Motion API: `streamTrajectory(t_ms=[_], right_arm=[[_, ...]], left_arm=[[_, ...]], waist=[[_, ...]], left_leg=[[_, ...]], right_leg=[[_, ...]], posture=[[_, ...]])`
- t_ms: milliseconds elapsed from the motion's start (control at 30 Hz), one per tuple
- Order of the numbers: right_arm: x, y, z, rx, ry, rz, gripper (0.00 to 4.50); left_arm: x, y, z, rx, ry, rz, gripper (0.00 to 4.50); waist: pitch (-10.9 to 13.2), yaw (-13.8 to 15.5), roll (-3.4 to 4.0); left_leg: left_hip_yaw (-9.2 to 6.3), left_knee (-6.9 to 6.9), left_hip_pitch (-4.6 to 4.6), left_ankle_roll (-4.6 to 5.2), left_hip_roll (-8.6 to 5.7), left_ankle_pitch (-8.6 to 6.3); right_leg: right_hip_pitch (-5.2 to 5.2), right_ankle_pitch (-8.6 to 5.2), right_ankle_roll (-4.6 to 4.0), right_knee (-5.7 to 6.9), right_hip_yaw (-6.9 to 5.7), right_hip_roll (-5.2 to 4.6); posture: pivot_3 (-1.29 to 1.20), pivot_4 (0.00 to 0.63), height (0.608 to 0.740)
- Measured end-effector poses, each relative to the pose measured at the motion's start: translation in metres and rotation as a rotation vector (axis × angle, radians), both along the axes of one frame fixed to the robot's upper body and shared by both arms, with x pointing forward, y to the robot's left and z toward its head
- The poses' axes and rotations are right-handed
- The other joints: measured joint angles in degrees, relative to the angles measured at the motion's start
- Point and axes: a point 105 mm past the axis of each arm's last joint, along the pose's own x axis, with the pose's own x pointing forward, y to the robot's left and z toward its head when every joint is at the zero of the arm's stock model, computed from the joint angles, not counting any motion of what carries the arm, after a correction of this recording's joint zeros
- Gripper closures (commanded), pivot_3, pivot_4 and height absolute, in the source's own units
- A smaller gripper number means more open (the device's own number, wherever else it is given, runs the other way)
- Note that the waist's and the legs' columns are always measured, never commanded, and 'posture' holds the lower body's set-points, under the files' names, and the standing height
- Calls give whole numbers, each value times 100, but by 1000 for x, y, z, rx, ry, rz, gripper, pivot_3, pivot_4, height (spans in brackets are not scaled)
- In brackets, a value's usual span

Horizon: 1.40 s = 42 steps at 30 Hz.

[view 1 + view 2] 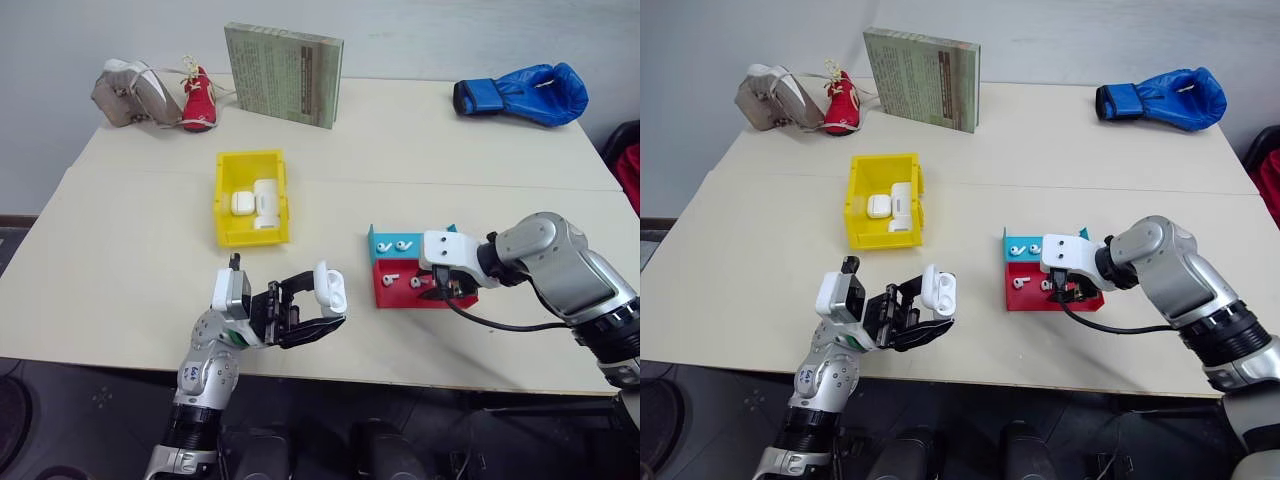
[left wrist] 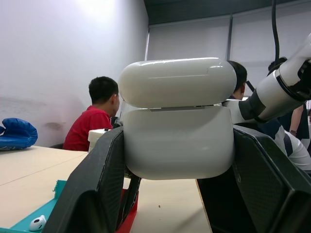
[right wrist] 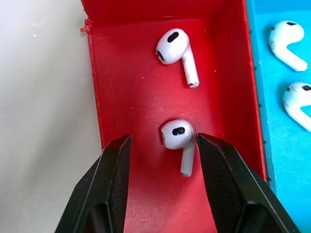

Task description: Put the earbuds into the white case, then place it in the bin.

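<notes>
So right now your left gripper [image 1: 318, 318] is squeezing the small glossy white rounded earbud case [image 1: 330, 287] between its two black fingers, holding it up above the near edge of the pale beige table [image 1: 140, 260] with the flip lid standing slightly open. Your right gripper [image 3: 163, 187] is pointing down into the shallow red plastic tray [image 3: 131, 97], its fingers parted and sitting on either side of one tiny glossy white earbud [image 3: 178, 141], not clamping it yet as far as you can see. A second white earbud [image 3: 176, 54] is lying further in on the same red tray, and two more are resting in the shallow teal tray [image 1: 382, 240] touching it. The bright yellow rectangular plastic bin [image 1: 224, 205] is sitting well apart to the left, holding two white cases.
</notes>
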Motion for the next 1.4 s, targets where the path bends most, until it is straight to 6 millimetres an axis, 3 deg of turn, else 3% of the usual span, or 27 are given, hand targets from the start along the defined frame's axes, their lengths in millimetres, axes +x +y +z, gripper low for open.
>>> streamTrajectory(t_ms=[767, 867, 967, 1267, 1400], right_arm=[[12, 3, 0, 2, -15, 24, 2364], [12, 4, 0, 3, -13, 27, 2965], [11, 6, -1, 5, -7, 37, 4000], [10, 6, -1, 16, -7, 32, 4077], [-4, 6, 3, 122, 32, 46, 4077]], left_arm=[[2, 0, 2, -5, 7, 21, 1706], [2, 0, 2, -5, 6, 21, 1706], [2, 0, 2, -3, 5, 21, 1706], [2, 2, 1, 11, 2, 21, 1706], [0, 2, 4, 1, -4, -1, 1706]], waist=[[0, -13, 0], [0, -13, 0], [0, -10, 0], [0, -5, 0], [0, 10, 0]], left_leg=[[0, 14, 1, 0, 0, 0], [0, 15, 2, -1, 0, 0], [0, 15, 2, 0, 0, 0], [0, 15, 2, -1, 0, 0], [-1, 9, -2, -1, 0, -1]], right_leg=[[2, 0, 0, 13, 1, -1], [2, 0, 0, 13, 1, -1], [2, 0, 0, 13, 1, -1], [2, 0, 0, 13, 1, -2], [-1, 0, 0, 10, 0, -2]], posture=[[0, 150, 740], [0, 150, 740], [0, 150, 740], [0, 150, 740], [0, 150, 740]])
